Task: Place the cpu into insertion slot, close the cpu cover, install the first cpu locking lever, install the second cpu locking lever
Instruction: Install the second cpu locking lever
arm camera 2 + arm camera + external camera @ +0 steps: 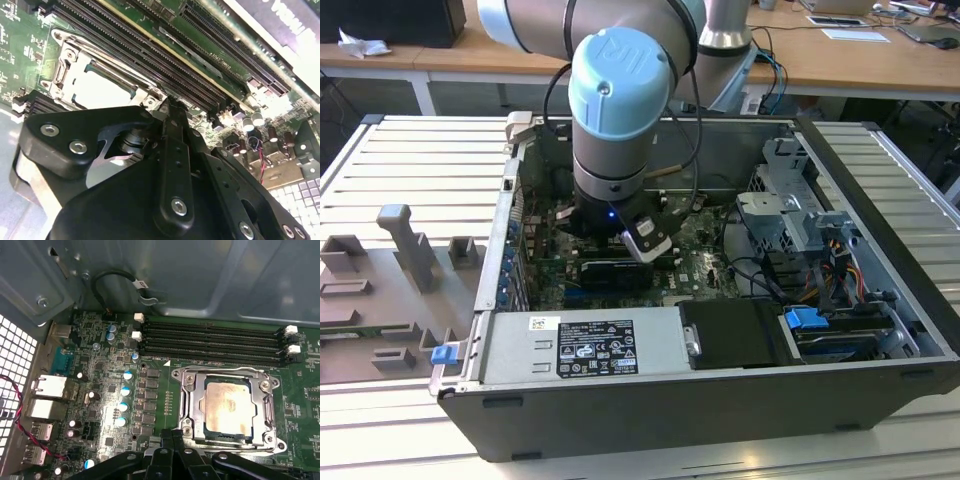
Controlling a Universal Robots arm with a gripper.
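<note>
Beside the insertion slot (227, 407), tool (172, 440) fingers pressed together, empty, cpu (226, 407) seated, cpu cover (264, 405) down.

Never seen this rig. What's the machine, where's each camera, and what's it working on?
It is one robot arm reaching down into an open computer case. The exterior view looks at the whole scene from off the arm; both wrist views ride on the arm and look at the green motherboard. In the first wrist view the cpu sits in the insertion slot, with the cpu cover framing it, beside the long black memory slots. The gripper hangs just beside the socket and seems to hold nothing.
</note>
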